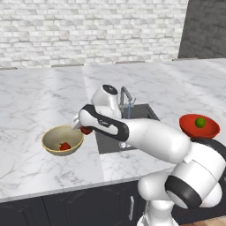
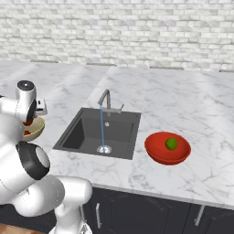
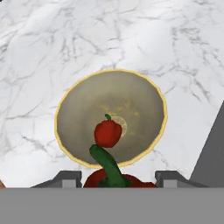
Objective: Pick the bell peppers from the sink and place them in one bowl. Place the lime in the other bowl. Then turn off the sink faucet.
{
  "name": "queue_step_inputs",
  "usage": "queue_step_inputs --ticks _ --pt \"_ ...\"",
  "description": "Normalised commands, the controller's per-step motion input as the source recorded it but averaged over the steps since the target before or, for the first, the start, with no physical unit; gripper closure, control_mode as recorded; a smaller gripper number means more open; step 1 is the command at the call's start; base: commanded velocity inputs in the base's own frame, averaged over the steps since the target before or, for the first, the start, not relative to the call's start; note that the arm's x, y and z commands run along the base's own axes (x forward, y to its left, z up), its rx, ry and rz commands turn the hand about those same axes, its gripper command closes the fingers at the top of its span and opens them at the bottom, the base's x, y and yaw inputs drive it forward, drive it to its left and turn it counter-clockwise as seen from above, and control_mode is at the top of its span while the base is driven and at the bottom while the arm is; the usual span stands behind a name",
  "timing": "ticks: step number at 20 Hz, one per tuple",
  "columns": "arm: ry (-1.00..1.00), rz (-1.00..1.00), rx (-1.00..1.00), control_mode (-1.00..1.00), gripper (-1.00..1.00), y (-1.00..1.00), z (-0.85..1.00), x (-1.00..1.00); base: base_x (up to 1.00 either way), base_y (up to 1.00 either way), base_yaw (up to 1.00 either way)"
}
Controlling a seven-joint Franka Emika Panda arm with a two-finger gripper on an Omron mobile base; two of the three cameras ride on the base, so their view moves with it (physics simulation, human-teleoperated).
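Hand view first: looking straight down past the gripper (image 3: 114, 178), the tan bowl (image 3: 70, 109) sits on the white marble counter (image 3: 175, 43), and one red bell pepper (image 3: 107, 133) lies near the middle of its speckled floor. A second pepper (image 3: 131, 180) shows at the bottom edge, its green stem (image 3: 106, 163) poking up between the two dark finger tips, so the jaws are clamped on it, right above the bowl.

From the left base view, the arm reaches out to the left over the counter and the held pepper (image 1: 86, 130) hangs at the near-right rim of the tan bowl (image 1: 50, 140), with the other pepper (image 1: 65, 146) resting inside.

Over on the right, the red bowl (image 2: 155, 153) stands on the counter beside the sink (image 2: 80, 132), and the green lime (image 2: 171, 144) sits inside it.

And the water's on: a thin blue stream runs from the faucet (image 2: 106, 99) down to the drain (image 2: 104, 149) in the dark basin.
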Motion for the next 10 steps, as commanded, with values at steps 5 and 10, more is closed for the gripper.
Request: queue_step_inputs --ticks 5,10 --pt "-0.05 0.00 0.00 -1.00 1.00 0.37 -0.03 0.00 0.00 0.00 0.00" --pt "0.00 0.00 0.00 -1.00 1.00 0.25 -0.11 0.06 0.00 0.00 0.00"
